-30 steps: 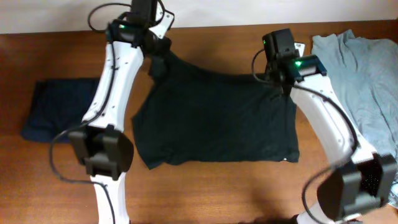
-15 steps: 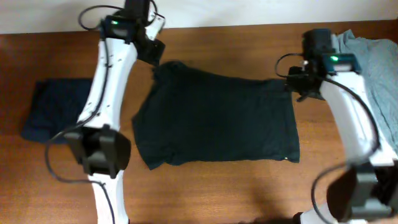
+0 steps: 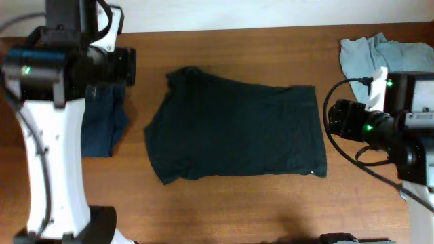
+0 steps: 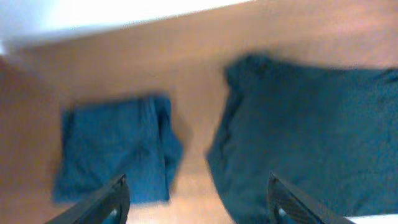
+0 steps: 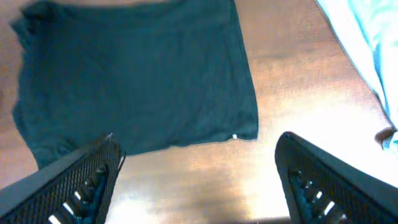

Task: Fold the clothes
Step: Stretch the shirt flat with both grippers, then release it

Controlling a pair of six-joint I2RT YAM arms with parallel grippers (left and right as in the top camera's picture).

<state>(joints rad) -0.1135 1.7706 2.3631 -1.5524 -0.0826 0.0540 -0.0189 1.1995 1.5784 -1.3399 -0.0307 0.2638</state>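
Both my grippers hang high over the wooden table (image 3: 237, 210), the left gripper (image 4: 198, 190) and the right gripper (image 5: 198, 149) each spread wide with nothing between the fingers. The black T-shirt (image 3: 237, 129) lies spread flat at mid-table, well apart from a folded dark blue garment (image 3: 102, 122) to my left and a rumpled light blue garment (image 3: 380, 54) at the far right corner. As I judge it, a clean fold calls for pinching two matching corners along one edge, lifting both evenly and laying them across, after easing the bunched left side flat. A small white mark (image 5: 234, 136) shows at the hem; no writing on it can be read.
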